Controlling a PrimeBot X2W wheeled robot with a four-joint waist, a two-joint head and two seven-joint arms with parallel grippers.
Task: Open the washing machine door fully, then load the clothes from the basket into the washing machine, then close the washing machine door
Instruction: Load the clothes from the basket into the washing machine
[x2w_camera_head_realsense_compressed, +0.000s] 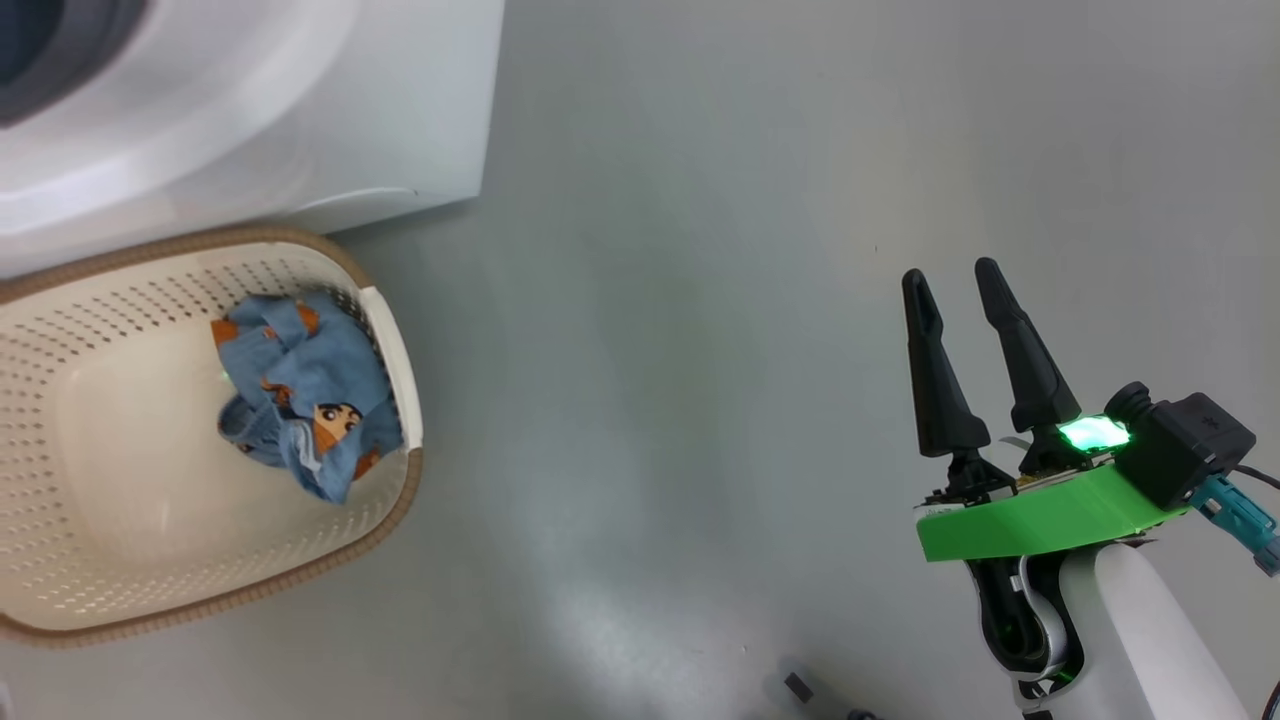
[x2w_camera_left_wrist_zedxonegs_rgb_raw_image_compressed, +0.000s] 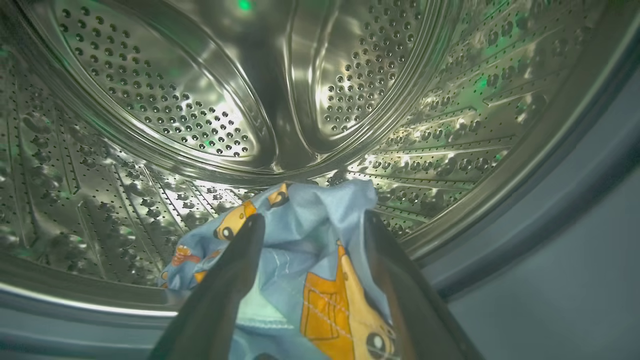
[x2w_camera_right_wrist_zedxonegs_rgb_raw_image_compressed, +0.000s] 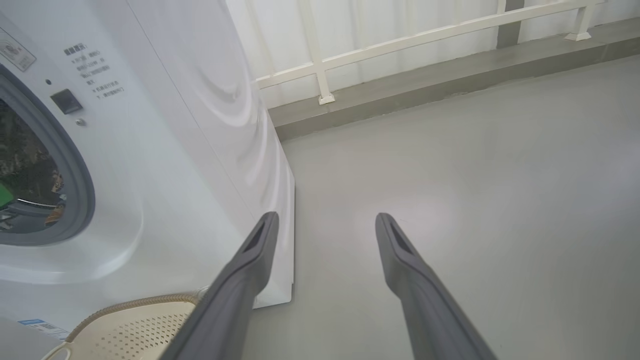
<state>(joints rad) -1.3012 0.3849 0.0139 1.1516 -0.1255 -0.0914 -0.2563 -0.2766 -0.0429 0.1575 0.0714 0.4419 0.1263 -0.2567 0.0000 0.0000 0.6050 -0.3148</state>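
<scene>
The left gripper (x2w_camera_left_wrist_zedxonegs_rgb_raw_image_compressed: 314, 216) is inside the steel drum (x2w_camera_left_wrist_zedxonegs_rgb_raw_image_compressed: 150, 100) of the washing machine (x2w_camera_head_realsense_compressed: 300, 100). Its two dark fingers stand apart, and a blue garment (x2w_camera_left_wrist_zedxonegs_rgb_raw_image_compressed: 300, 260) with orange cartoon prints is bunched loosely between them. The cloth spills over the drum's lower edge toward the grey gasket (x2w_camera_left_wrist_zedxonegs_rgb_raw_image_compressed: 575, 190). Perforated drum wall curves around the gripper on every side, lit by green glints.

The right gripper (x2w_camera_head_realsense_compressed: 950, 270) hangs over the bare grey floor (x2w_camera_head_realsense_compressed: 650, 350), well apart from the machine. Its fingers are spread wide with nothing between them, and a green bracket (x2w_camera_head_realsense_compressed: 1040, 515) sits at its wrist. In its own wrist view the right gripper (x2w_camera_right_wrist_zedxonegs_rgb_raw_image_compressed: 326, 215) points past the machine's white corner (x2w_camera_right_wrist_zedxonegs_rgb_raw_image_compressed: 175, 125) toward a pale railing (x2w_camera_right_wrist_zedxonegs_rgb_raw_image_compressed: 400, 40).

The cream basket (x2w_camera_head_realsense_compressed: 400, 500) stands on the floor just beside the machine's front. The other garment (x2w_camera_head_realsense_compressed: 310, 400) lies crumpled inside it against the right-hand wall, a cartoon face showing.
</scene>
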